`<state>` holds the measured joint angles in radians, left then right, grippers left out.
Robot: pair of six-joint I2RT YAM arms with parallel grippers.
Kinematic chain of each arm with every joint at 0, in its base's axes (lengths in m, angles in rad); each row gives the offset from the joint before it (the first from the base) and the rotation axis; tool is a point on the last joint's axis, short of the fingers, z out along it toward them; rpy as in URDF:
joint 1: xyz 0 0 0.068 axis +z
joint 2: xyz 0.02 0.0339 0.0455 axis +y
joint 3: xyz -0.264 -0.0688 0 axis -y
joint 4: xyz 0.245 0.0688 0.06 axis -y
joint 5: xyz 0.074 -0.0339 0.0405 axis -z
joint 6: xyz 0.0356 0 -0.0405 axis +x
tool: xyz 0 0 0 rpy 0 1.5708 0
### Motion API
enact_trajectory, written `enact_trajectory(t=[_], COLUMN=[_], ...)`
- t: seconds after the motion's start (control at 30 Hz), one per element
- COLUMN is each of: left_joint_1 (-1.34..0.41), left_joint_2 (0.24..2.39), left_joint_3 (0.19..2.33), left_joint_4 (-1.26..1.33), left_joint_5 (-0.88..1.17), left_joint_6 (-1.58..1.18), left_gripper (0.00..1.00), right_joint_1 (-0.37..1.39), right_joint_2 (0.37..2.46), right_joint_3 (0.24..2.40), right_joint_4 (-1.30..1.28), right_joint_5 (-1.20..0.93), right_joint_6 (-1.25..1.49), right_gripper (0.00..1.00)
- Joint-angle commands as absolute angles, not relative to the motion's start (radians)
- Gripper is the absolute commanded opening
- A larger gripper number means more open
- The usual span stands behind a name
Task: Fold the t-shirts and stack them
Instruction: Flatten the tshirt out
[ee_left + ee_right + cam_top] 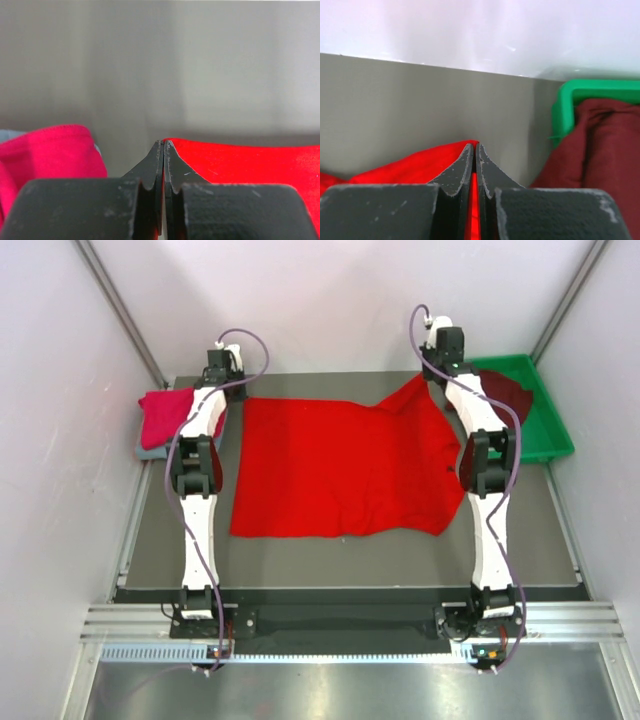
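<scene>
i am pinching the far right corner of the bright red t-shirt (340,465) with my right gripper (472,145); my left gripper (163,142) is sitting fully closed at its far left corner. the crimson-pink t-shirt (165,418) is lying folded on the grey-blue t-shirt (150,452), far left; the dark maroon t-shirt (508,395) is resting in the green tray (555,435).

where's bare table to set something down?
Widest: the near strip of table in front of the red t-shirt. Smaller patches: right edge, nearer than the green tray; left edge, nearer than the pink t-shirt. Far corners crowded.
</scene>
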<state>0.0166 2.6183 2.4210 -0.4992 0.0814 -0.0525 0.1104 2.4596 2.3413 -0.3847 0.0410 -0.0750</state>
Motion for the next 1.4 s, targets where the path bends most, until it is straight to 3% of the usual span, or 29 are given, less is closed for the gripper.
enact_trajectory(t=[0.0, 0.37, 0.53, 0.9, 1.13, 1.37], left_joint_1=[0.017, 0.018, 0.017, 0.017, 0.015, 0.017], left_joint_2=[2.619, 2.383, 2.145, 1.532, 1.16, 0.875], left_joint_3=[2.442, 2.318, 2.136, 1.726, 1.635, 1.591], left_joint_4=[-0.388, -0.383, -0.362, -0.477, -0.577, -0.686], left_joint_5=[0.044, 0.182, 0.222, 0.279, 0.281, 0.307], left_joint_6=[-0.026, -0.063, -0.025, -0.009, -0.014, 0.057], left_gripper=[0.0, 0.0, 0.0, 0.0, 0.0, 0.0], right_joint_1=[0.127, 0.127, 0.115, 0.029, 0.015, 0.018], right_joint_2=[2.497, 2.205, 2.004, 1.44, 1.074, 0.822], right_joint_3=[2.413, 2.33, 2.267, 1.844, 1.691, 1.732], right_joint_4=[-0.345, -0.383, -0.432, -0.521, -0.61, -0.752], right_joint_5=[0.029, 0.023, -0.021, -0.213, -0.227, -0.226], right_joint_6=[-0.058, -0.104, -0.1, -0.043, -0.038, -0.012], right_gripper=[0.0, 0.0, 0.0, 0.0, 0.0, 0.0])
